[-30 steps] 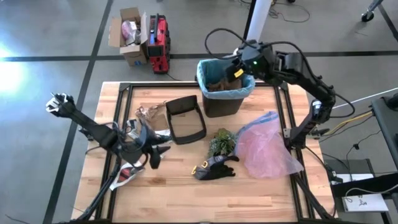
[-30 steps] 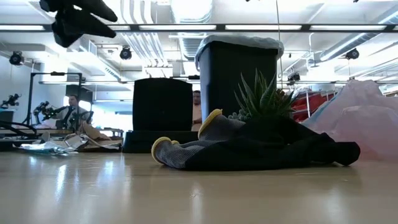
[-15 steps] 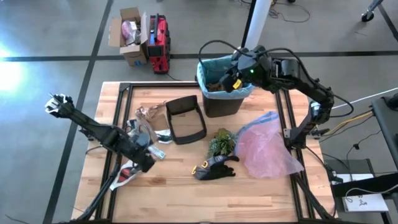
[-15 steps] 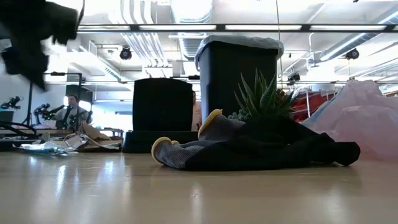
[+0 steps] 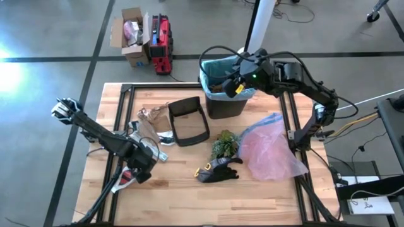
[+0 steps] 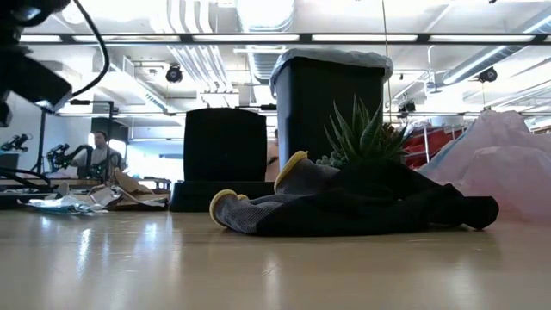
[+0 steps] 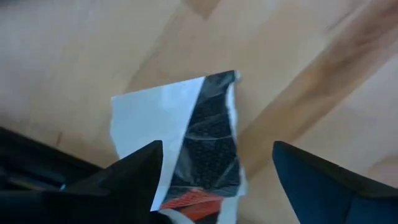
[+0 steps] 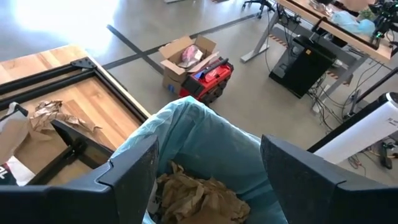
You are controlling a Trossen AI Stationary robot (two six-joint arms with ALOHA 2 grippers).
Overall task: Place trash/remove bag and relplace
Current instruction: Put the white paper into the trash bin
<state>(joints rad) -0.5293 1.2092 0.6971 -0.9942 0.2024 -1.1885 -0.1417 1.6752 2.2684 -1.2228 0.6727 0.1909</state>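
Note:
A black bin (image 5: pixel 226 101) lined with the teal bag (image 8: pixel 205 127) stands at the table's far edge. Crumpled brown paper trash (image 8: pixel 199 196) lies inside it. My right gripper (image 8: pixel 208 143) hangs open above the bin's mouth (image 5: pixel 231 82), holding nothing. More trash lies at the table's left: crumpled brown paper (image 5: pixel 148 117), and a white, black and red wrapper (image 7: pixel 199 143) flat on the wood. My left gripper (image 7: pixel 217 149) points down over that wrapper (image 5: pixel 125 178), open, with a finger on either side and clear of it.
A black lid frame (image 5: pixel 189 120) lies in the middle of the table. A green plant tuft (image 5: pixel 225 144), a black-and-yellow glove (image 5: pixel 218 169) and a pink plastic bag (image 5: pixel 268 148) lie to the right. A cardboard box (image 5: pixel 131 34) and a red case (image 5: pixel 161 44) stand on the floor beyond.
My left gripper has sunk toward the table and tipped from nearly level to pointing down over the wrapper. My right gripper has drifted toward the table's near edge, above the bin's mouth.

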